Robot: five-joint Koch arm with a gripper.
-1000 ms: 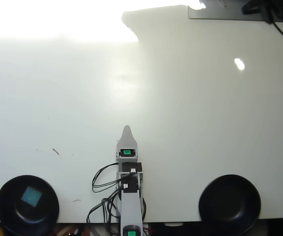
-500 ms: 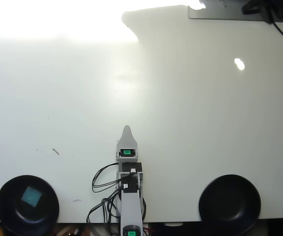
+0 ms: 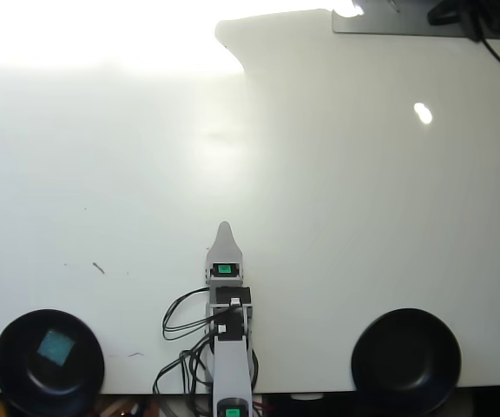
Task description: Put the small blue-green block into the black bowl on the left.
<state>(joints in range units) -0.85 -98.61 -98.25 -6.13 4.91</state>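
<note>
The small blue-green block (image 3: 56, 347) is found lying inside the black bowl (image 3: 7, 347) at the lower left of the overhead view, well apart from the arm (image 3: 229, 365) to that side. The placing step is judged already done; no carrying or releasing is in hand. The next move is judged to call for nothing more than keeping the arm clear of the bowl, or parking it.

Nearest the bottom edge, the arm is seen as a grey-white, boxy column with black cables (image 3: 180, 343) looped on its left side and two bright green square markings on top. Beside it to the left, the bowl is noted as round, shallow and glossy black; the block is a flattish, roughly square teal piece with a paler top face, resting slightly off centre. A second black bowl (image 3: 406, 358) of the same look stands well apart to the arm's right and appears to hold nothing.

Just beyond the arm's body, the gripper (image 3: 224, 228) is seen as a single pointed pale tip. Only one tip shows, so whether the jaws are spread or pressed together cannot be told; nothing is seen held.

Farther out, the table (image 3: 363, 217) is a smooth white surface, faintly scuffed, with strong glare at the far left.
</note>
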